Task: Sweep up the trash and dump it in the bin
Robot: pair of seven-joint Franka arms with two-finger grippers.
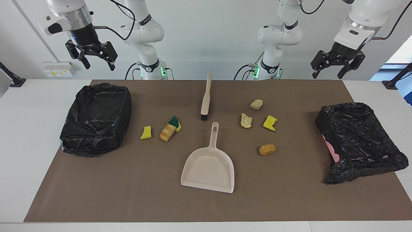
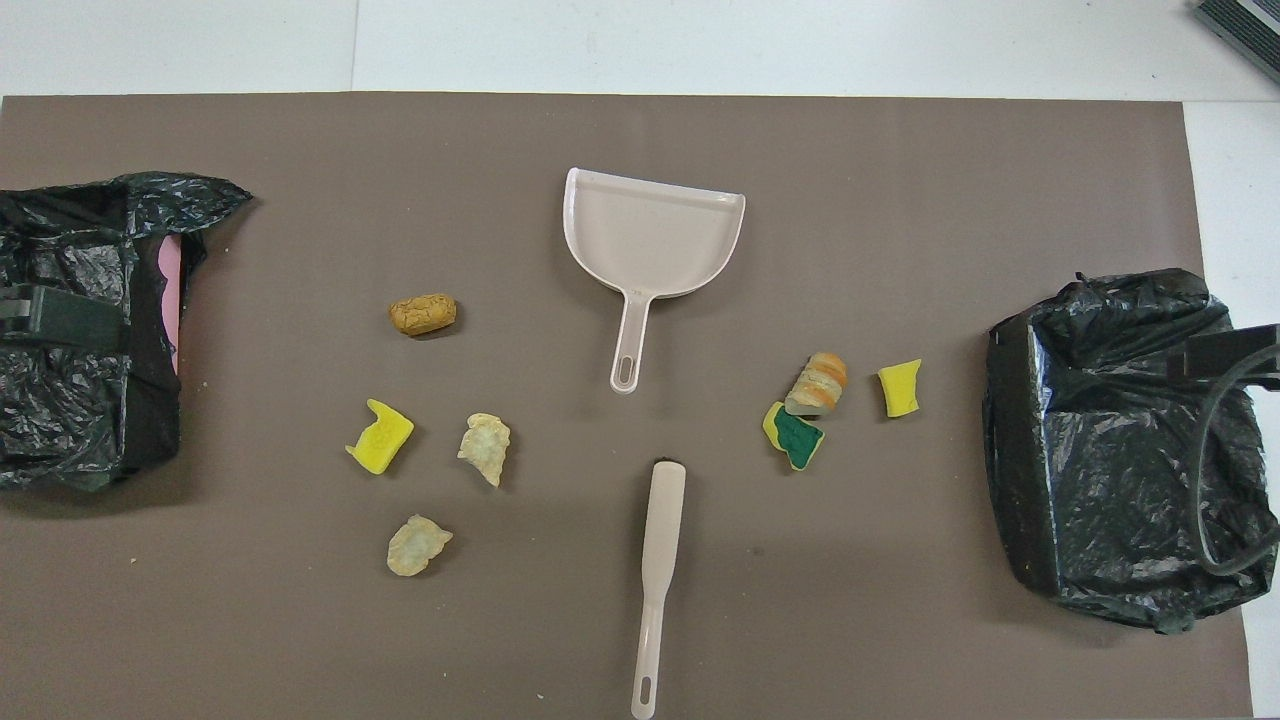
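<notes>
As scattered, trash (image 1: 168, 132) yellow, tan, seemingly crumbly

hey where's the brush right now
The brush lies flat on the brown mat near the table's middle, nearer to the robots than the dustpan, bristles pointing at the dustpan's handle. Neither gripper touches it.

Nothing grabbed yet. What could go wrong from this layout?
1. Trash is split: four scraps toward the left arm's end, three toward the right's, so one sweep likely misses some.
2. Dustpan mouth faces away from the robots; scraps could be pushed past it.
3. Both bins have floppy bags; dumped scraps may catch or spill.
</notes>
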